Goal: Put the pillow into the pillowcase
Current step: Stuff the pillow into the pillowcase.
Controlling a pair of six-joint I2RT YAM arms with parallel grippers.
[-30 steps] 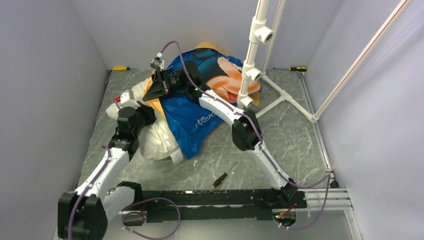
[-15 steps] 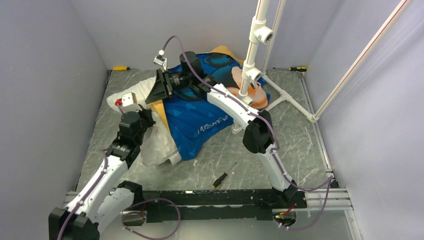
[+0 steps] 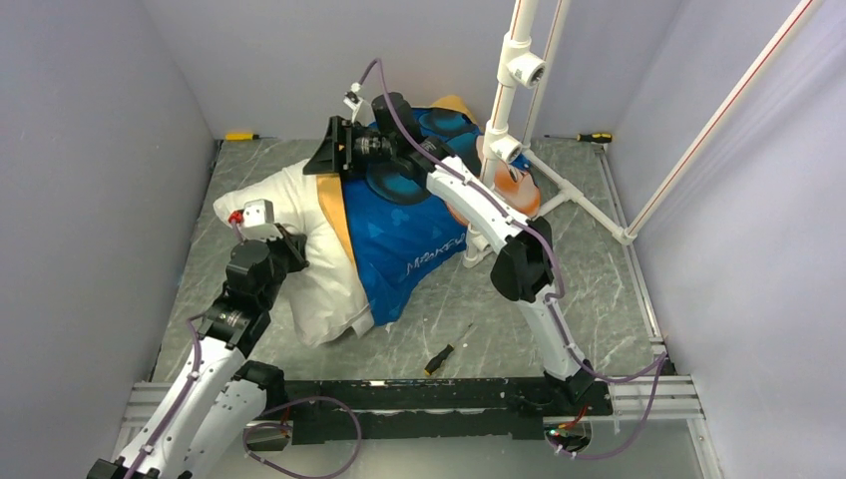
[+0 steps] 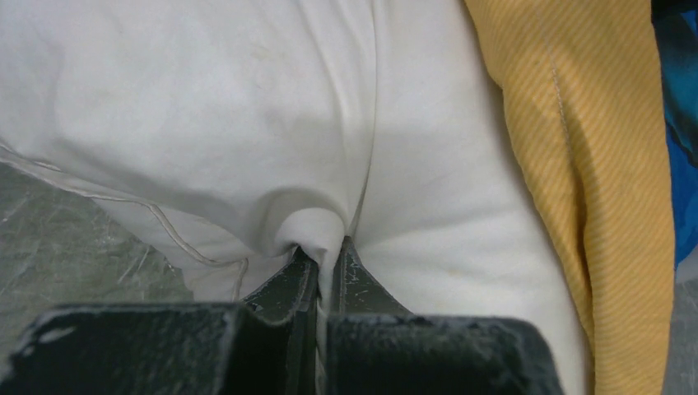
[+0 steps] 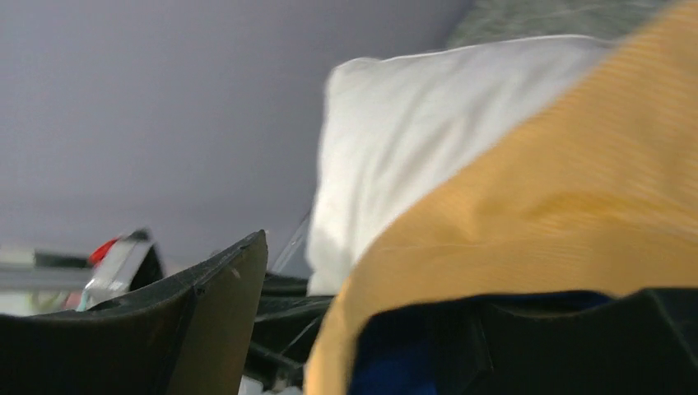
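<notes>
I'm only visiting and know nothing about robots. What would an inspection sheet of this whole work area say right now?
Surface: grey marbled table, nothing spilled.
Job's things: white pillow partly covered by the blue pillowcase; its left end sticks out.
Clutter: front screwdriver, back-left screwdriver, back-right screwdriver.
Jaws: left jaws shut on a fold of the pillow; right jaws open at the pillowcase's orange edge.
Cables: purple cables run along both arms.
Surroundings: plain walls, white pipe frame.

Shows plump white pillow (image 3: 299,249) lying left of centre, right side sheathed in crumpled blue mouse-print pillowcase (image 3: 404,235), orange-yellow inner face turned out along the opening.
</notes>
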